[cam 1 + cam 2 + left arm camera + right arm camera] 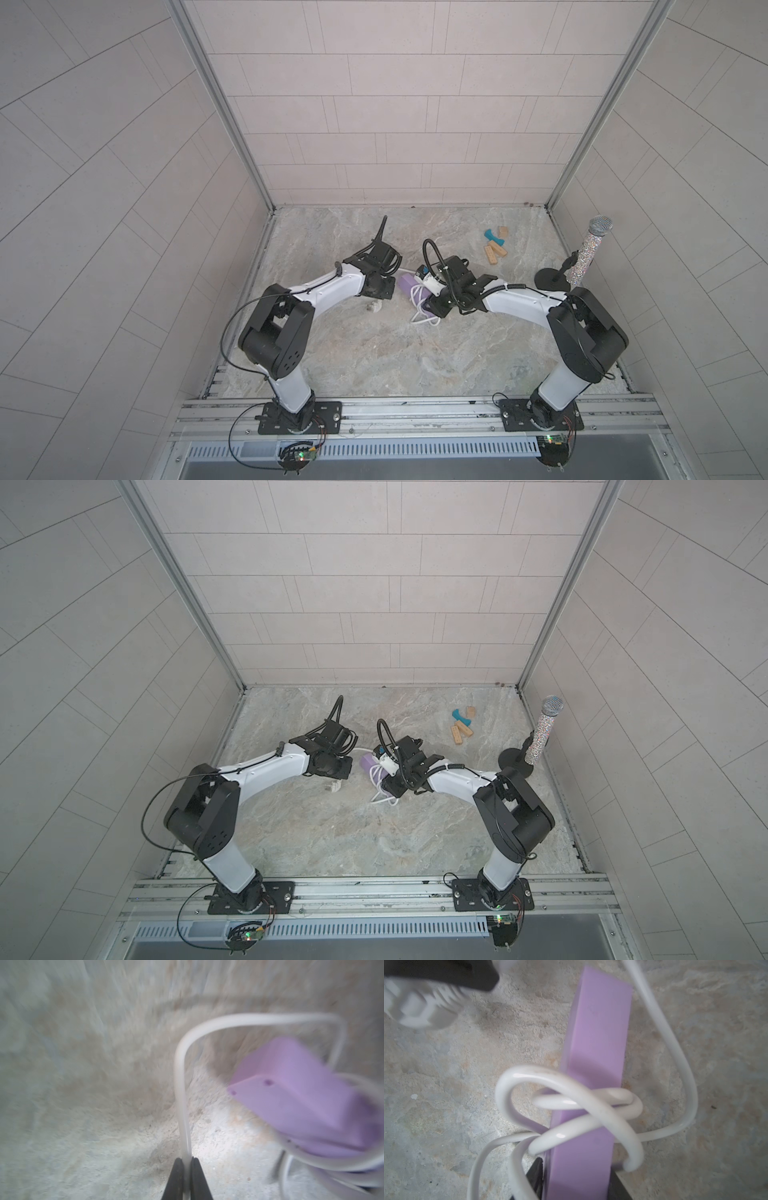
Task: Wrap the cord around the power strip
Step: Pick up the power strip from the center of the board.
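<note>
Cord pinched in left claw; right claw clamps power strip

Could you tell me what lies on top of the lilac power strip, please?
Loose loops of white cord cross the power strip near the right tool; the surface beneath them is covered.

Cord around power strip — blocks behind

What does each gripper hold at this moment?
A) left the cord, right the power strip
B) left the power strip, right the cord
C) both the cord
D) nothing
A: the left gripper is shut on the cord, and the right gripper clamps the power strip.
</note>
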You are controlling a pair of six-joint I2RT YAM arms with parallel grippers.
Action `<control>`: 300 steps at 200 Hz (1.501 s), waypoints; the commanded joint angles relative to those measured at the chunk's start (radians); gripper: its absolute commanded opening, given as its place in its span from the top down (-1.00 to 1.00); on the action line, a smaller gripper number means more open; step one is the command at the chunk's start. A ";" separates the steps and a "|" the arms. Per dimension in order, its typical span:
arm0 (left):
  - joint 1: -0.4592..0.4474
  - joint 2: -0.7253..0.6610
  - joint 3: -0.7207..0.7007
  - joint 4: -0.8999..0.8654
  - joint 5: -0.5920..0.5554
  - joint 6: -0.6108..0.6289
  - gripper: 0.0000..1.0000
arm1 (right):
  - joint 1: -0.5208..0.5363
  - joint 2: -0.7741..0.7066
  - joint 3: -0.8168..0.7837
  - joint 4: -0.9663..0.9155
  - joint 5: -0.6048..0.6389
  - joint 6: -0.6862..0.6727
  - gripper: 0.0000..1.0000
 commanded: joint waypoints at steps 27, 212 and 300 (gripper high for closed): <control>-0.007 -0.099 0.143 -0.038 0.127 0.085 1.00 | 0.023 0.013 0.014 -0.100 -0.002 -0.012 1.00; -0.027 -0.415 -0.388 -0.018 0.287 0.036 1.00 | -0.206 -0.119 -0.108 0.515 -0.285 0.433 1.00; -0.029 -0.206 -0.317 0.117 0.366 0.049 1.00 | -0.210 -0.100 -0.220 0.705 -0.310 0.562 1.00</control>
